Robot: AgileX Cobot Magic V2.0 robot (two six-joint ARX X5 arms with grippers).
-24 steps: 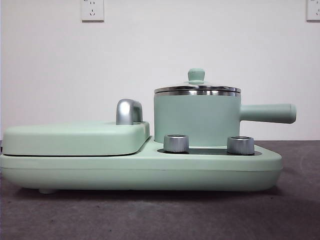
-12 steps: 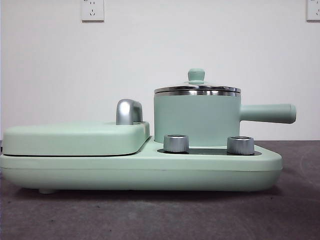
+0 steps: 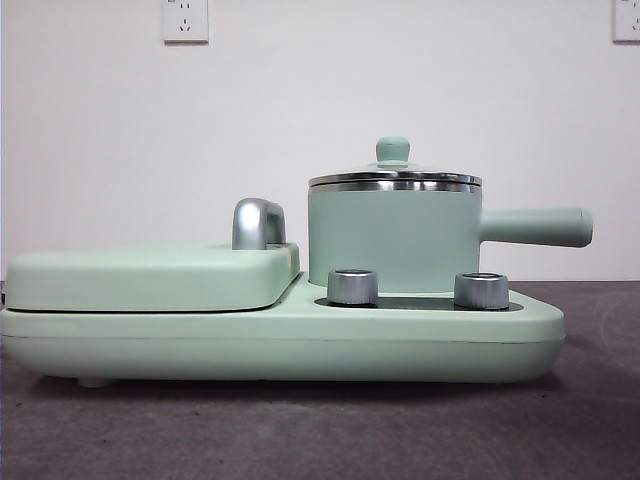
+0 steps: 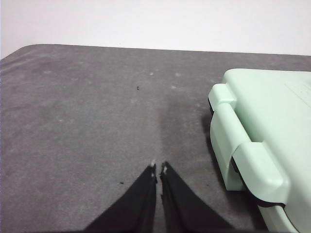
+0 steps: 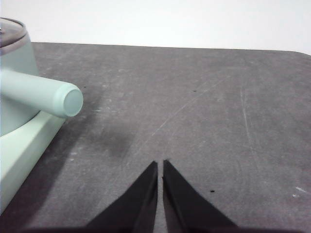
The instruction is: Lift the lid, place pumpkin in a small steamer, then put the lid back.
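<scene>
The left gripper (image 4: 159, 168) has its two black jaws pressed together, tips all but meeting, with nothing between them. It hangs over the bare grey table (image 4: 87, 121), touching nothing, with the corner of the mint-green base (image 4: 252, 160) of the cooking set just beside it.

The right gripper (image 5: 160, 165) is likewise closed to a thin slit and empty. It sits above the table off the other end of the set, near the rounded free end of the small steamer's side handle (image 5: 43, 94) but apart from it.

In the front view neither arm appears. The small steamer (image 3: 392, 240) stands upright on the right half of the base, behind two silver knobs (image 3: 352, 286). Its long straight handle runs level out from the pot wall, its long axis horizontal and its free end pointing to the picture's right, past the edge of the base. The lid (image 3: 394, 178) sits flat on the pot's steel rim, mint-green knob pointing straight up. On the left half of the base lies the large flat cover (image 3: 150, 275), with its chrome handle (image 3: 257, 222) standing near the pot. The pumpkin shows in none of the views.
</scene>
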